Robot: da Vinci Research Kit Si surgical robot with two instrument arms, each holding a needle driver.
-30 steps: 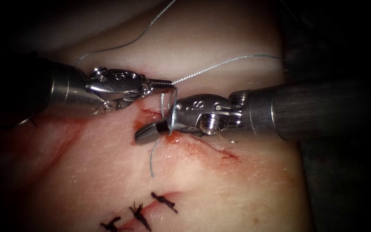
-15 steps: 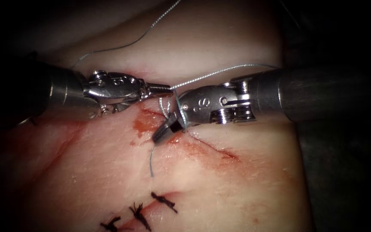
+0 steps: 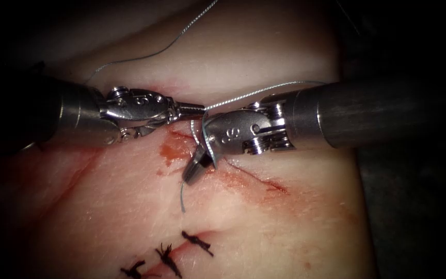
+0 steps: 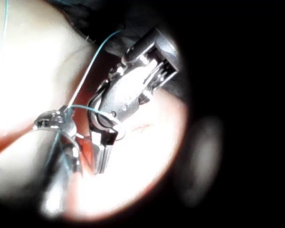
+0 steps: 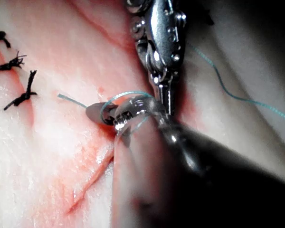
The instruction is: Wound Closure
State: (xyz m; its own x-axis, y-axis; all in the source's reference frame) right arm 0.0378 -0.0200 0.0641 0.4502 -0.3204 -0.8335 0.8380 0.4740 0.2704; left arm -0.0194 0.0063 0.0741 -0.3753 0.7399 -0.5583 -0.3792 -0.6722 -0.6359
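Left jaws clamp the thread [image 3: 243, 96] just above the cut [image 3: 254, 178]; right tool [image 3: 194, 168], looped by thread, has jaws that seem closed, grasp unclear, over the tissue [image 3: 285, 232].

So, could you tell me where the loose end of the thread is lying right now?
In the endoscope view the thread's free end lies on the tissue, just below the right tool, above the dark finished stitches.
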